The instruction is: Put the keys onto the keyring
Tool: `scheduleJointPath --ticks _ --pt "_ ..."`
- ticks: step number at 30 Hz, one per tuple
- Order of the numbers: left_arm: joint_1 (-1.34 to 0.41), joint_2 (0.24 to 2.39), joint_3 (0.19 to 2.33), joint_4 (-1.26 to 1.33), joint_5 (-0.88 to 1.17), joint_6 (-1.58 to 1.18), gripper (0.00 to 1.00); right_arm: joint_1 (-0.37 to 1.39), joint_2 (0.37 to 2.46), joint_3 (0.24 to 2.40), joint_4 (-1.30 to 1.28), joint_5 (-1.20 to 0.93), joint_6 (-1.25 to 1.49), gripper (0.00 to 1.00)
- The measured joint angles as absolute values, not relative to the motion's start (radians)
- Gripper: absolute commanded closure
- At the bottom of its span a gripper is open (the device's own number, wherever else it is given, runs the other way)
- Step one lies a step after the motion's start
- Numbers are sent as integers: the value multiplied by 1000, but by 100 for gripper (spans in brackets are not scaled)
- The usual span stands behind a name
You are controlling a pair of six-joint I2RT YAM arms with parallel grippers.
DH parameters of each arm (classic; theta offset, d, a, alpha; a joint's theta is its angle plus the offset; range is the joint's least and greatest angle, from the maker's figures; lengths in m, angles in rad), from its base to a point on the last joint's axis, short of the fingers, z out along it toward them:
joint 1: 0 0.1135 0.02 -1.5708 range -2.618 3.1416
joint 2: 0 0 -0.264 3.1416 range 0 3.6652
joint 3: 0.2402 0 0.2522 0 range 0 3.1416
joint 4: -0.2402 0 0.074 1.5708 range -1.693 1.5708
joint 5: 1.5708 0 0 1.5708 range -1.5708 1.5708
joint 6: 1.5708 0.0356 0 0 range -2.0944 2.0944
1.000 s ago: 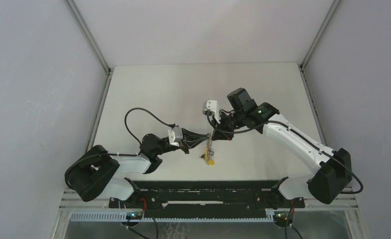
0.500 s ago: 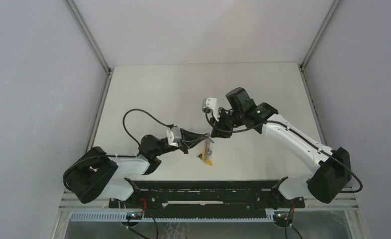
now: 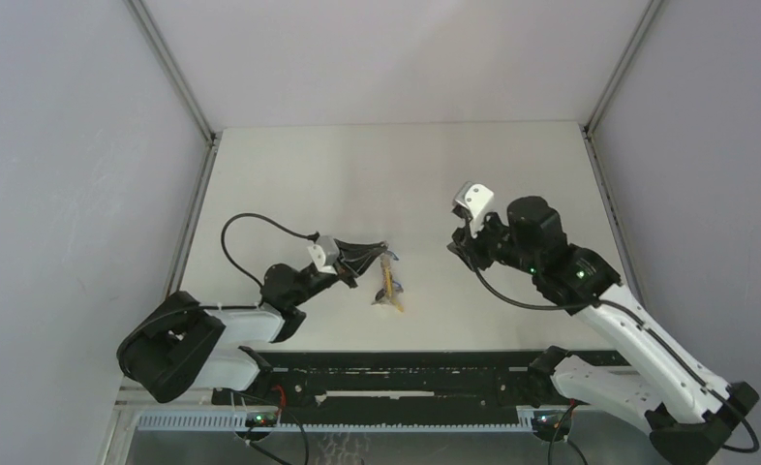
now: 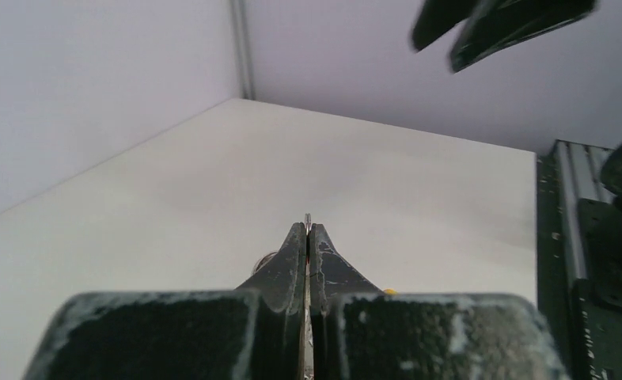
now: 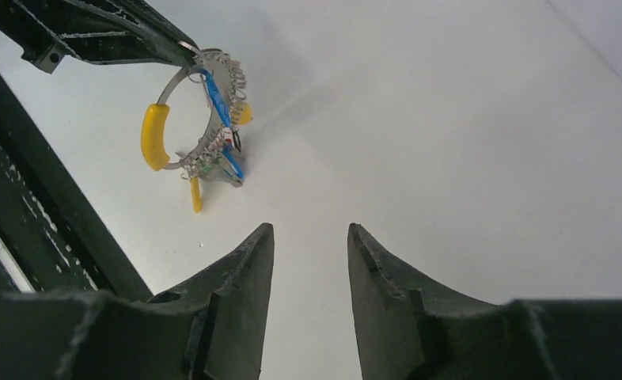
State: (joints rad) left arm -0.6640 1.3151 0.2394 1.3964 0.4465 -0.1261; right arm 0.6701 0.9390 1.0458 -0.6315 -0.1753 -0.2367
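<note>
Grey metal forms most of the keyring (image 5: 210, 138), and one yellow curved part (image 5: 153, 136) sits on its side. The ring hangs upright from the left gripper (image 3: 375, 260), which is closed tightly on the top of the ring; from the left wrist camera the two fingers are pressed together, with only a thin metal edge showing between their tips. Several keys (image 5: 215, 95) are already on the ring: two with blue heads lie across the chain-like side, one with a yellow head is just beside that side, and one more yellow key (image 5: 195, 194) points down at the lowest part. Other small heads on the ring are too tiny to name their colour with confidence. I cannot tell if the lowest key touches the desk (image 3: 357, 174) or hangs above it.

The right gripper (image 5: 309, 231) is apart from the ring, to the right of it in the top view. Its jaws stand partly open and nothing is between them; only the bare white desk shows through the gap. The ring is above the middle of the desk, between the two arms.
</note>
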Motion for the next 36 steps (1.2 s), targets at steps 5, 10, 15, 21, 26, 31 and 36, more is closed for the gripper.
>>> scheduleJointPath --ticks 5,10,15,21,26,31,36 --pt "-620 1284 229 1326 344 -148 100 639 829 991 -598 -123 -173 46" --pt "-612 1176 233 1111 223 -139 100 595 781 949 -602 -70 -97 1" --pt "-612 1161 301 871 120 -128 100 580 730 934 -611 -23 -50 0" --pt "-612 1282 496 624 47 -129 95 578 561 856 -594 70 4 0" --pt "-610 1467 712 430 30 -143 85 577 443 804 -571 163 52 0" --pt "-610 1634 860 320 38 -187 65 577 399 799 -564 218 70 0" --pt "-610 1638 868 242 9 -227 25 577 373 799 -563 251 72 0"
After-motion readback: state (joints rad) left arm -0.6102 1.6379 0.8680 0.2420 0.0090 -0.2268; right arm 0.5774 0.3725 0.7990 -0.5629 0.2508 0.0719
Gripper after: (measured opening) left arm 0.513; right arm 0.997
